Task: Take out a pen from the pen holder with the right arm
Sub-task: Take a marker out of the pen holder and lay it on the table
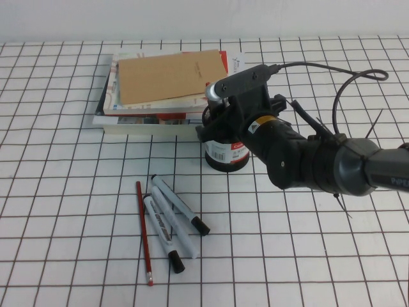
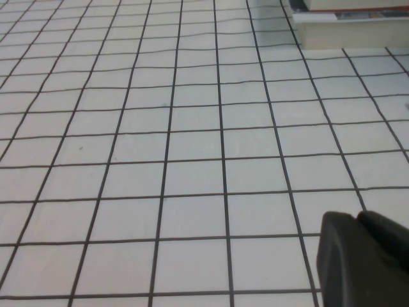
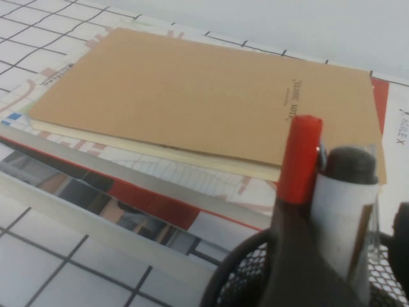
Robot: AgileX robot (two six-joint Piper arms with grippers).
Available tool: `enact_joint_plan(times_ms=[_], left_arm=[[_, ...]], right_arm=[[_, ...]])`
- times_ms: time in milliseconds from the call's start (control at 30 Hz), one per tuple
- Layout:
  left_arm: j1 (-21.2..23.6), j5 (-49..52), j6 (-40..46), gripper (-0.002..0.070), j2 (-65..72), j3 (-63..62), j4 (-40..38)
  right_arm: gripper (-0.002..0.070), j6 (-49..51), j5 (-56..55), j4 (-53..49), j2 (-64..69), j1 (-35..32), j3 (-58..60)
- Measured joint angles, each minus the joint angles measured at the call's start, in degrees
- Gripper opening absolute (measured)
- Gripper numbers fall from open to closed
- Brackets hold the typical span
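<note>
Since the pens stand upright in the pen holder [image 1: 225, 153], I hang my right gripper [image 1: 215, 119] directly above it. Its jaws are spread apart and closed on nothing, so the red-capped pen [image 3: 299, 160] and the grey marker [image 3: 345, 211] beside it can slip between them. My left gripper [image 2: 364, 256] hangs over the grid cloth, well apart from the holder, out of the way.

- "AGILEX", grey capitals, on white cover [image 3: 401, 128] sticking out from under notebook [image 3: 192, 96], at its far corner.
- Notebook face: two short lines of small dark print [image 3: 293, 105], too small to read.
- Holder [image 1: 225, 165], just beside notebook: white label [image 1: 219, 151] with barcode; red band with white script, unreadable.
- Right arm [image 1: 307, 160], over holder: yellow warning-triangle sticker [image 1: 254, 127].
</note>
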Motion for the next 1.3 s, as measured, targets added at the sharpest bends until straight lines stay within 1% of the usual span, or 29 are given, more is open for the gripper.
enact_joint_plan(times_ms=[400, 533, 633, 733, 767, 1067, 1300], left_arm=[[0.0, 0.0, 0.0, -0.0005, 0.0, 0.0, 0.0], [0.0, 0.0, 0.0, -0.0005, 0.0, 0.0, 0.0], [0.0, 0.0, 0.0, -0.0005, 0.0, 0.0, 0.0], [0.0, 0.0, 0.0, -0.0005, 0.0, 0.0, 0.0], [0.0, 0.0, 0.0, -0.0005, 0.0, 0.0, 0.0], [0.0, 0.0, 0.0, -0.0005, 0.0, 0.0, 0.0], [0.0, 0.0, 0.0, -0.0004, 0.0, 0.0, 0.0]], right_arm=[[0.0286, -0.04, -0.97, 0.82, 1.1, -0.72, -0.02], [0.0244, -0.04, -1.47, 1.04, 1.1, -0.72, -0.02], [0.0187, -0.04, -1.55, 1.04, 1.1, -0.72, -0.02], [0.0145, -0.04, -1.81, 1.04, 1.1, -0.72, -0.12], [0.0141, -0.04, -1.97, 1.04, 1.1, -0.72, -0.12], [0.0141, -0.04, -1.97, 1.58, 0.67, -0.72, -0.12], [0.0139, -0.04, -0.34, 1.93, -5.57, -0.72, -0.12]])
